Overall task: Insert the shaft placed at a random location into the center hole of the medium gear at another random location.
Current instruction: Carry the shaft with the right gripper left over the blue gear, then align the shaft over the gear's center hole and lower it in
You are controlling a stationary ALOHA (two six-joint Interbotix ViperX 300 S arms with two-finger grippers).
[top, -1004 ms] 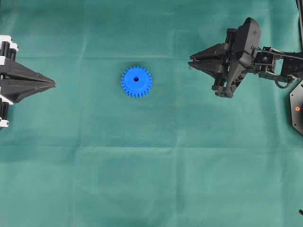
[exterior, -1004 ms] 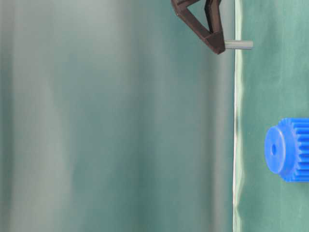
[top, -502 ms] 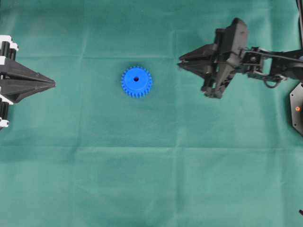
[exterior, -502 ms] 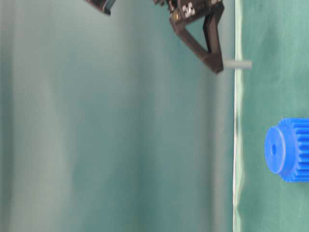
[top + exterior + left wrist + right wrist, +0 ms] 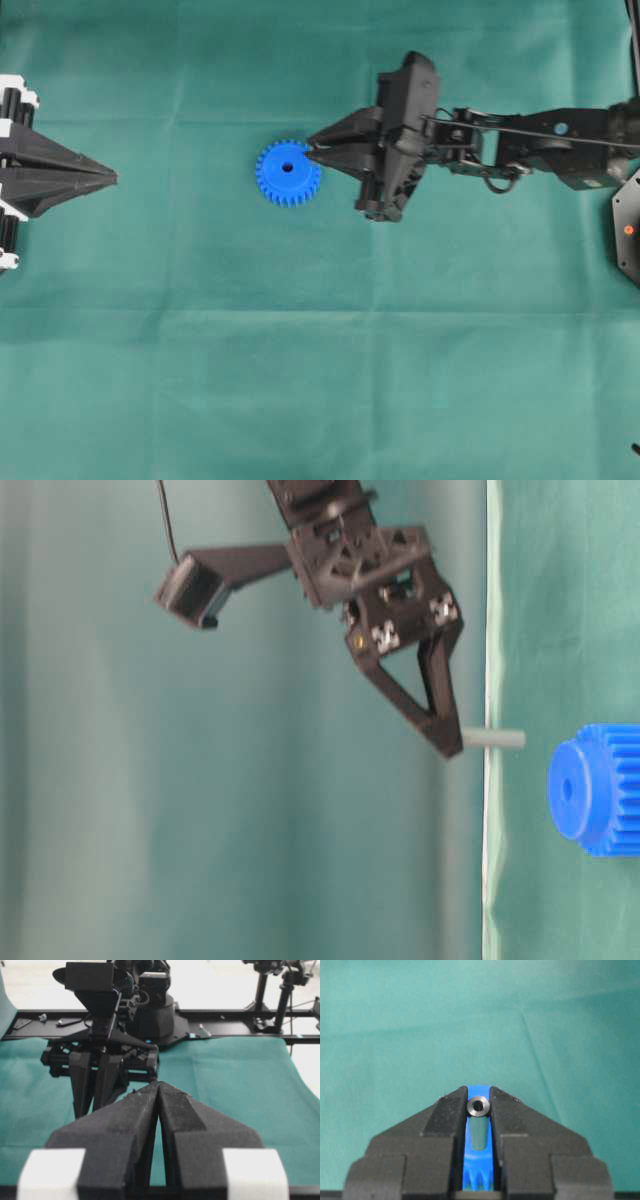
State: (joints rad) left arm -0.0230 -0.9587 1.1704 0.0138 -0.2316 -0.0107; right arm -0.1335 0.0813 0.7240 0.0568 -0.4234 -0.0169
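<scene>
Cloth: green fabric (image 5: pixel 320 380) covers the whole work surface, with faint fold lines across it.
Medium gear: bright blue, toothed rim, lying flat on the cloth (image 5: pixel 288 173); in the table-level view its raised hub faces away from the cloth (image 5: pixel 592 789).
Center hole: small dark round opening in the hub (image 5: pixel 288 167), uncovered in the overhead view.
Right gripper: fingertips pinched on the shaft (image 5: pixel 310 152), reaching in from the right of the overhead view, tips over the gear's right rim.
Shaft: short silvery-grey pin (image 5: pixel 493 739) gripped at one end, its free end pointing toward the cloth; it hangs clear above the gear, off to one side of the hub. From the right wrist camera its ring-shaped end face sits between the two fingers (image 5: pixel 478 1107), with blue gear teeth showing below in the gap.
Left gripper: black fingers pressed together with nothing between them (image 5: pixel 112 178), parked at the left edge of the overhead view, well apart from the gear.
Left wrist view: the clenched fingers (image 5: pixel 158 1091) point toward the right arm across the cloth.
</scene>
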